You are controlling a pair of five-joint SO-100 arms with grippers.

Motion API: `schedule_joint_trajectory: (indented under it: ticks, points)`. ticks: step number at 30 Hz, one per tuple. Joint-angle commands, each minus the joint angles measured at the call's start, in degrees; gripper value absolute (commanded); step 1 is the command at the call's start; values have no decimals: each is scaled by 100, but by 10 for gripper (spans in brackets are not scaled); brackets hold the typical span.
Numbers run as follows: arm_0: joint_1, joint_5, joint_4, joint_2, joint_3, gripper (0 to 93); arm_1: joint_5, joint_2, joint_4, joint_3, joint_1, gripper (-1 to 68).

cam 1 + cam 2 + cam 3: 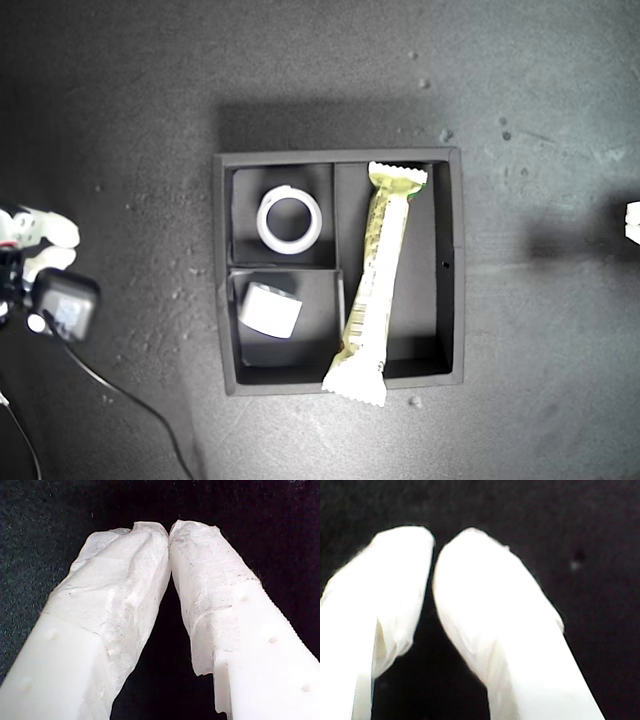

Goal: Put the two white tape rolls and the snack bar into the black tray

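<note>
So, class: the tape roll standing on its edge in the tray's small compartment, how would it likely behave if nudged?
The tilted tape roll rests on its curved rim, so it would probably roll or flop flat. It looks small and hollow, so likely light. The black tray has walls close around it, so it should not travel far.

Bare test bench: dark speckled tabletop (120,100), trailing black cable (130,400).
</note>
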Motion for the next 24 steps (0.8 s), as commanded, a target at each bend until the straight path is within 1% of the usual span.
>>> schedule_joint_trajectory:
  ticks: [1,5,9,12,15,16,17,18,21,22,24]
  points:
    - [-62,-9,185,729,334,0,105,-26,79,70,35,-1]
    - [-97,-114,105,738,703,0,105,-18,79,70,79,1]
    - [-88,-325,-281,738,1336,0,-141,-9,79,70,255,12]
    - [-114,-422,-158,738,1336,1,-316,18,79,70,404,14]
    - [-62,-1055,-44,738,1336,3,-316,26,70,70,352,14]
    - [-53,-1143,-44,738,1336,3,-316,26,70,70,334,14]
    - [-53,-1037,-44,738,1336,3,-316,26,70,70,299,14]
    - [-53,-729,-44,738,1336,3,-316,26,70,70,281,14]
    - [-53,721,-44,738,1336,3,-316,26,70,70,237,14]
    - [-53,896,-44,738,1336,3,-316,26,70,70,229,14]
    - [-53,800,-44,738,1336,3,-316,26,70,70,220,14]
